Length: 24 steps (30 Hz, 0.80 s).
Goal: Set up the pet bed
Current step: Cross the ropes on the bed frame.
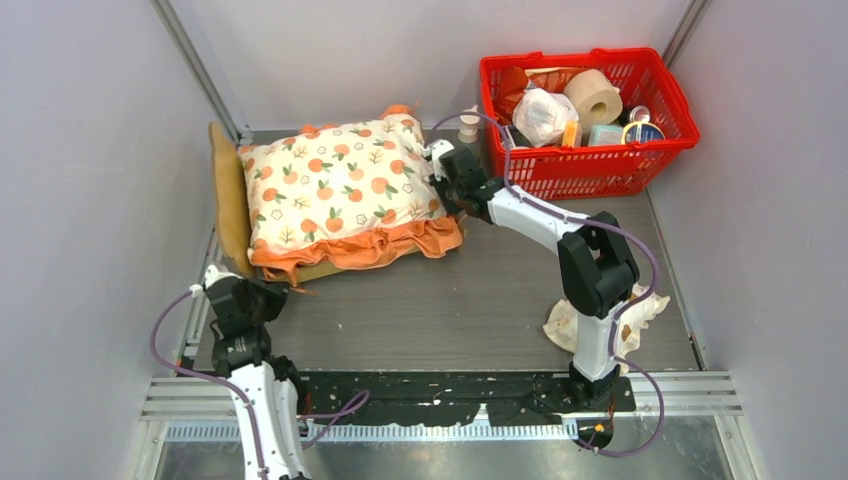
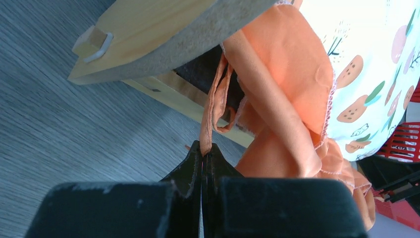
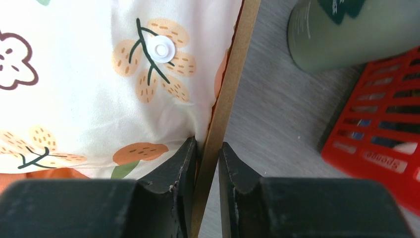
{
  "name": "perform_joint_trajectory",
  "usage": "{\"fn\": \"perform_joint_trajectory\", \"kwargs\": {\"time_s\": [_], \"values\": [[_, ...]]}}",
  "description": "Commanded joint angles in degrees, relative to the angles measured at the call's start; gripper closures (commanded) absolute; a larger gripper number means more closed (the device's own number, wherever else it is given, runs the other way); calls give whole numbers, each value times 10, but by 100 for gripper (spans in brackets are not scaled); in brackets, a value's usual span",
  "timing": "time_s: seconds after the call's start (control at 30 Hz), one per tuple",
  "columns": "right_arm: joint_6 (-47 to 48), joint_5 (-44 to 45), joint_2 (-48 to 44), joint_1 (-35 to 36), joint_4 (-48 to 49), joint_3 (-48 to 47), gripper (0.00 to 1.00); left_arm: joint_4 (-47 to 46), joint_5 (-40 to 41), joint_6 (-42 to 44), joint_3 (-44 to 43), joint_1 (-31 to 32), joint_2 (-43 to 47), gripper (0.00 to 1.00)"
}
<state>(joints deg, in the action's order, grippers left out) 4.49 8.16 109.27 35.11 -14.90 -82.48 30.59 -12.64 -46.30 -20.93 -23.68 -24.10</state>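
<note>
The pet bed (image 1: pixel 230 190) stands at the table's back left, its light-wood headboard on the left. A cream orange-print cushion (image 1: pixel 340 185) with orange ruffles lies on it. My left gripper (image 1: pixel 285 290) is at the bed's near-left corner. In the left wrist view it (image 2: pixel 207 148) is shut on a thin orange tie (image 2: pixel 213 109) hanging from the cushion, under the wooden frame (image 2: pixel 153 25). My right gripper (image 1: pixel 440 172) is at the bed's right end. Its jaws (image 3: pixel 207 148) are shut on the thin wooden end board (image 3: pixel 233 79), with the cushion (image 3: pixel 74 74) pressed against the left finger.
A red basket (image 1: pixel 590 165) full of household items stands at the back right, close to the right gripper. A small bottle (image 1: pixel 468 125) stands between bed and basket. A cream crumpled cloth (image 1: pixel 560 325) lies by the right arm's base. Grey walls enclose the table.
</note>
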Motion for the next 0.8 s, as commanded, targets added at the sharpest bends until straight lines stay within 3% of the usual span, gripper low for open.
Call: {"fn": "perform_joint_trajectory", "kwargs": {"time_s": [0.0,0.43,0.47,0.57,0.63,0.77], "values": [[86,-89,45,7,44,-64,95,-3,-17,-4,5,1,16,100],[137,-97,143,-19,31,-245,94,31,-15,2,-1,50,22,100],[135,-98,141,-19,32,-248,91,34,-10,8,-5,50,21,100],[101,-103,102,-15,54,-227,61,34,8,29,-22,50,16,100],[78,-103,54,-8,89,-185,48,37,16,45,-38,50,10,100],[22,-101,-42,7,166,-94,29,36,16,66,-61,50,-11,100]]}}
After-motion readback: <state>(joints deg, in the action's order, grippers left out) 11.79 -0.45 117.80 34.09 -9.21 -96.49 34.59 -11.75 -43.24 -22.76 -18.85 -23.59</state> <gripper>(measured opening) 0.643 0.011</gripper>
